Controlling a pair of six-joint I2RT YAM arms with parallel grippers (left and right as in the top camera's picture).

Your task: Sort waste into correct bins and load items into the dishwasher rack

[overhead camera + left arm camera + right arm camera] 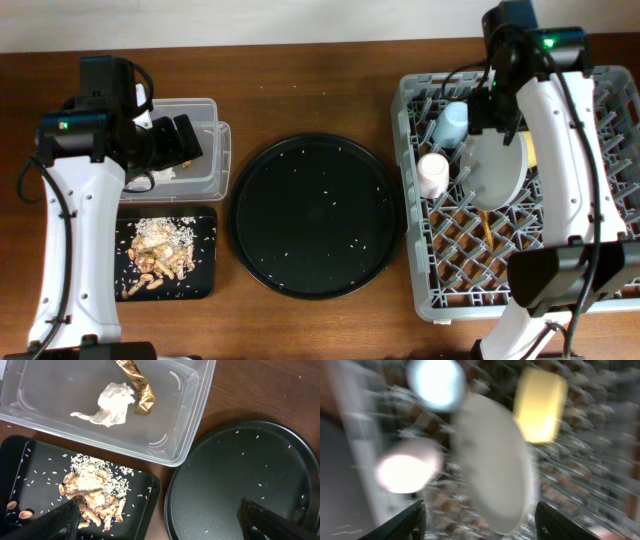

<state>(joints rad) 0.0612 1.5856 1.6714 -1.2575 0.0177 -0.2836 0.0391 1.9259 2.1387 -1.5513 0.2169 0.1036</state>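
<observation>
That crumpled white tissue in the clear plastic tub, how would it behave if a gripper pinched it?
The crumpled white tissue looks soft and light, so it would probably squash and lift easily. Its trailing corner may flop. The crinkled brown-gold wrapper lies against it, so a pinch might drag that along.

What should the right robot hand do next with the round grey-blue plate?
Probably lift the right gripper straight up and away. The pale grey-blue round plate leans on edge in the large grey plastic dishwasher rack, and the jaws are spread clear of it, so nothing is held.
</observation>
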